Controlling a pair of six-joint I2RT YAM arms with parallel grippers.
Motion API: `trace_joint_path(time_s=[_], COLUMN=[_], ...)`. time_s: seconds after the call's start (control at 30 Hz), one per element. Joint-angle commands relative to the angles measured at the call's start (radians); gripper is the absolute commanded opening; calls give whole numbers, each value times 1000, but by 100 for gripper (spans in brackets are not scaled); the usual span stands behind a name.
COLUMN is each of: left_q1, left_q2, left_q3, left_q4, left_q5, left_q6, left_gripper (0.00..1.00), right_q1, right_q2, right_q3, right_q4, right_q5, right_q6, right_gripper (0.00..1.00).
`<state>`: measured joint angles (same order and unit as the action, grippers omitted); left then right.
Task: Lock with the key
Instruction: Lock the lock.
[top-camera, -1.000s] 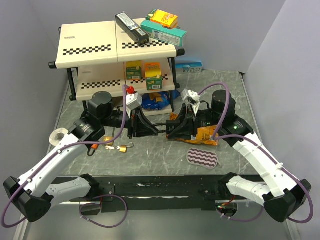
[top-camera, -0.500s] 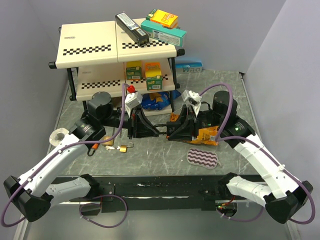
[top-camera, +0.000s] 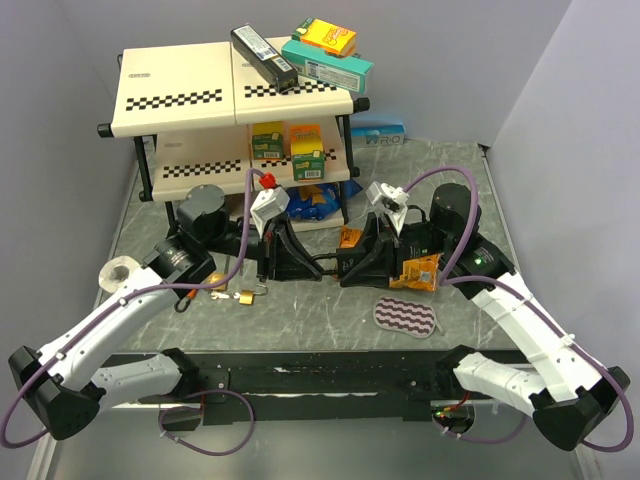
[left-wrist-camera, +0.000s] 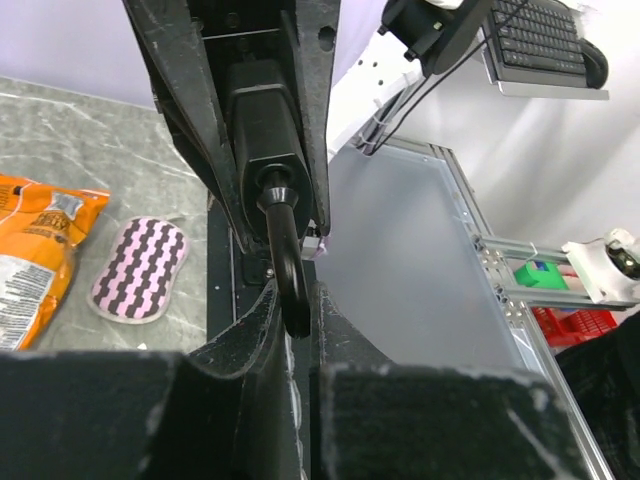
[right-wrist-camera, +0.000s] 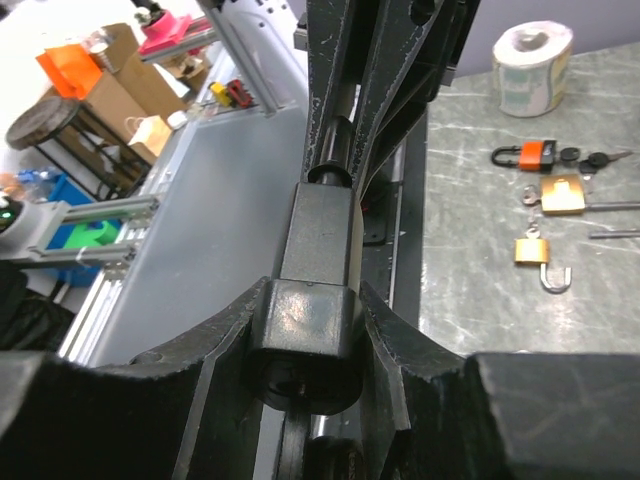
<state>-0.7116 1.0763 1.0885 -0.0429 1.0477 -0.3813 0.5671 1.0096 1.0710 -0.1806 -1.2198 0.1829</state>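
The left fingers (left-wrist-camera: 245, 340) are pinched narrow on the shackle (left-wrist-camera: 285, 250) of a black padlock (top-camera: 330, 263). The right fingers (right-wrist-camera: 225, 335) stand part-way apart, clamped on the padlock's square body (right-wrist-camera: 315, 250). Between them the two arms carry the lock above the tabletop (top-camera: 480, 200), near the middle of the overhead view and just in front of the shelf unit (top-camera: 180, 100). Seen from above, the lock's long axis runs level from 9 to 3 o'clock, with the shackle end pointing to 9 and the body's base to 3. In the right wrist view that base faces the camera; I cannot tell whether a key sits in it. The step in hand looks like steadying the lock between both arms, with the key not yet brought to it. Next the shackle probably has to be pressed home along that axis. After that one arm must let go to fetch a key. Loose keys (right-wrist-camera: 590, 157) lie on the tabletop at about 8 o'clock from the held lock, beside an orange padlock (right-wrist-camera: 540, 155) and two brass padlocks (right-wrist-camera: 560, 195). Which key fits cannot be told.
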Motion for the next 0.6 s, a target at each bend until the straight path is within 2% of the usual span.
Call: trace_joint_path(time_s=[0.0,0.2,0.4,0.57], left_q1=[-103,-120,-121,-123], left_q2=[105,123,152,171], left_q3=[47,50,47,48], left_q4=[239,232,244,235], left_q5=[-120,-175,-247,-265], left_q6=[-2,12,-36,-50], left_gripper=[1,1,1,1], right_q1=[117,131,137,155], right_q2=[64,75,83,86], right_q3=[-23,-32,-26,-17], right_q4=[203,233,231,178], right_q5=[39,72,148,193], right_q6=[-16,17,26,-46], right_gripper=[0,0,0,0])
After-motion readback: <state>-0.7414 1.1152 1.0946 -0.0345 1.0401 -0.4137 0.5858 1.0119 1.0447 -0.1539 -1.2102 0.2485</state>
